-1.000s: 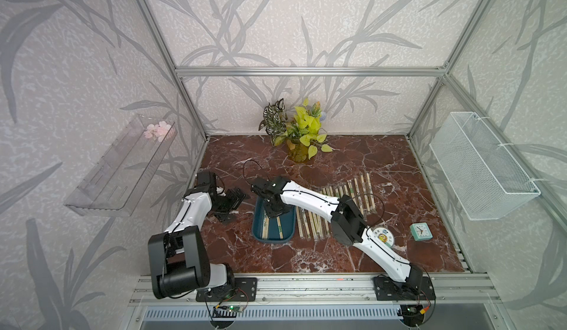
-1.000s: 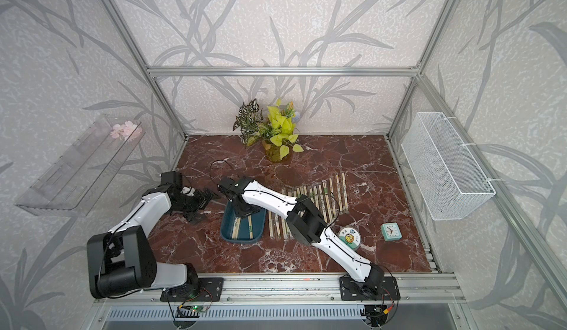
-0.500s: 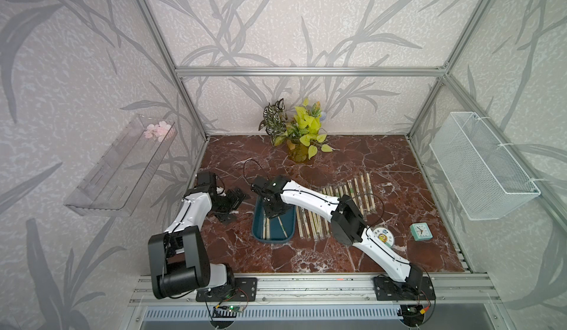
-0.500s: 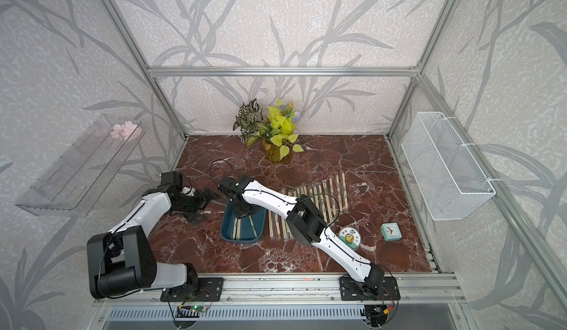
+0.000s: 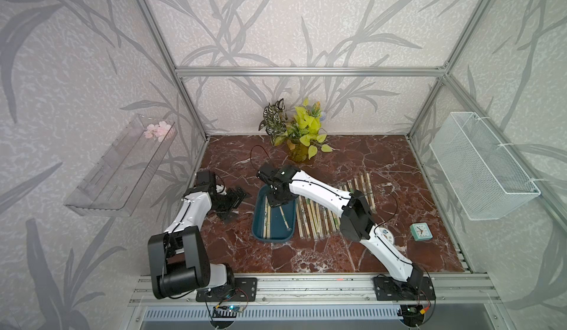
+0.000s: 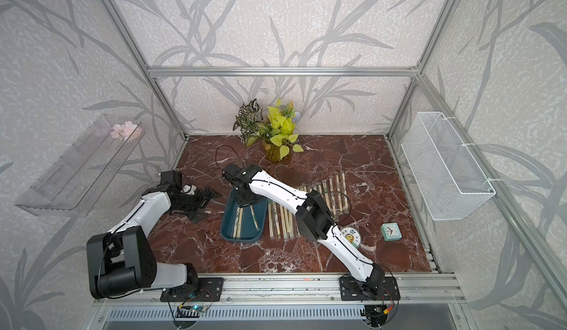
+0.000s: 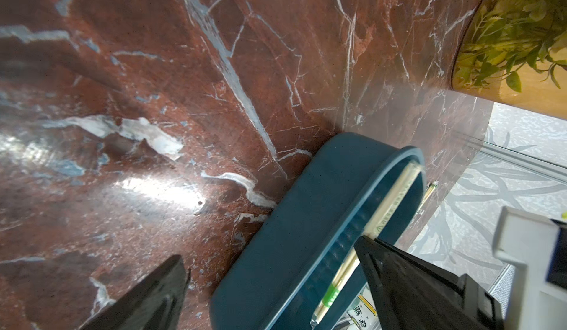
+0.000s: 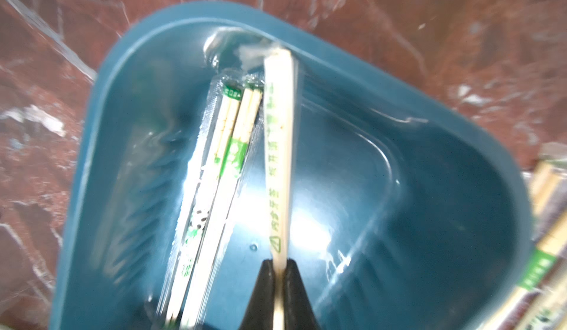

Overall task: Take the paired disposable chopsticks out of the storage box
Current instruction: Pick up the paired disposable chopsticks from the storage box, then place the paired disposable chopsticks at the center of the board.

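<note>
Pinching one pair of the paired disposable chopsticks [image 8: 277, 159] near its end, your right end effector [image 8: 278, 264] has its black fingers pressed together on the clear sleeve. The pair's far end reaches the wall of the teal storage box [image 8: 414, 205], so it slants across the floor. That end grip, I judge, lets you tip the pair up over the low rim. Two more pairs [image 8: 221, 166] lie flat side by side just beside it, which makes three in the box.

On the counter [image 5: 306, 258] a row of pairs [image 5: 313, 221] lies parallel just beside the box, partly under your arm and too crowded to count. Your left end effector [image 5: 231, 201] hangs spread wide at the box's other side, holding nothing, likely placed to steady it.

Farther out you have one clock [image 5: 421, 231], one potted plant [image 5: 302, 135], one wire basket [image 5: 478, 172] and one acrylic shelf [image 5: 116, 172]
</note>
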Tool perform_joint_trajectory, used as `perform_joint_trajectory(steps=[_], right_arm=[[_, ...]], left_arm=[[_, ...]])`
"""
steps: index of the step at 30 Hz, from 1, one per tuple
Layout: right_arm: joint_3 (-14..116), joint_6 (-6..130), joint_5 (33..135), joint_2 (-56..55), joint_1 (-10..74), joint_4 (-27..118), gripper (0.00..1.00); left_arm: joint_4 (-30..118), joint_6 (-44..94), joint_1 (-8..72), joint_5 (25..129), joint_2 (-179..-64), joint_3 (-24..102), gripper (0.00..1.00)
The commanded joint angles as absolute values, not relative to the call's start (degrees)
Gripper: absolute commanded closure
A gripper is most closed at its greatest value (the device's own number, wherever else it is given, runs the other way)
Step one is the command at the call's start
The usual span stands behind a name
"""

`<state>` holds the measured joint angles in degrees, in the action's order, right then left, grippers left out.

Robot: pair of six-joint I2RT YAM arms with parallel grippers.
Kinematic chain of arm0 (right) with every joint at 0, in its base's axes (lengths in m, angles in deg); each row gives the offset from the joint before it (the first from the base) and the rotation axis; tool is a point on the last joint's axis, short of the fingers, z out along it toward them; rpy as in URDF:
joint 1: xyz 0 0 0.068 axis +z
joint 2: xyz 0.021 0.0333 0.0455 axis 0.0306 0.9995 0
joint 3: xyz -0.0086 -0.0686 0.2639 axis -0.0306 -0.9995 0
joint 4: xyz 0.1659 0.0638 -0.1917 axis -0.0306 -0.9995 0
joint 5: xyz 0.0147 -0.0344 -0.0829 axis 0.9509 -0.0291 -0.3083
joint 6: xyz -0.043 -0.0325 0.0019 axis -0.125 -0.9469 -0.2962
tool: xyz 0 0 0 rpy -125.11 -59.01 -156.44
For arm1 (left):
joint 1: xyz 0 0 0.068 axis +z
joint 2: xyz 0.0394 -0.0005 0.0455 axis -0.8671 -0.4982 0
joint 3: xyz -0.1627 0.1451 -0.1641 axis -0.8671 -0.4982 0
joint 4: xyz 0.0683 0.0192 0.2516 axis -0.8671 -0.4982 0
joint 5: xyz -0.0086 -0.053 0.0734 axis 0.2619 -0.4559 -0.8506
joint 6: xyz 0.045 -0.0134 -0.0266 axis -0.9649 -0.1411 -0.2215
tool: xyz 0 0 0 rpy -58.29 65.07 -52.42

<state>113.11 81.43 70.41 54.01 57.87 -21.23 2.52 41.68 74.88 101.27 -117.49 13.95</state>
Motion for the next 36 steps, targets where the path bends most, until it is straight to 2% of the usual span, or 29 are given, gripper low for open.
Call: perform_joint_trajectory(steps=[1, 9, 17, 25, 36], right_arm=[[111.7, 83.2, 69.9, 49.4, 57.6, -20.9, 0.99], [106.0, 84.8, 71.9, 42.5, 55.5, -15.9, 0.99], [91.8, 84.7, 73.4, 32.9, 51.0, -8.9, 0.99], [72.3, 83.7, 74.9, 21.4, 42.4, -0.5, 0.99], [63.0, 72.3, 71.2, 15.7, 26.8, -0.7, 0.99]], left_arm=[[2.9, 40.7, 75.2, 103.0, -116.9, 15.1, 0.00], [4.7, 42.7, 74.7, 105.2, -115.5, 14.3, 0.00], [7.2, 46.5, 71.5, 104.8, -113.8, 13.5, 0.00], [9.2, 51.2, 64.3, 102.5, -112.4, 14.3, 0.00], [9.7, 53.0, 57.7, 100.0, -115.7, 18.8, 0.00]])
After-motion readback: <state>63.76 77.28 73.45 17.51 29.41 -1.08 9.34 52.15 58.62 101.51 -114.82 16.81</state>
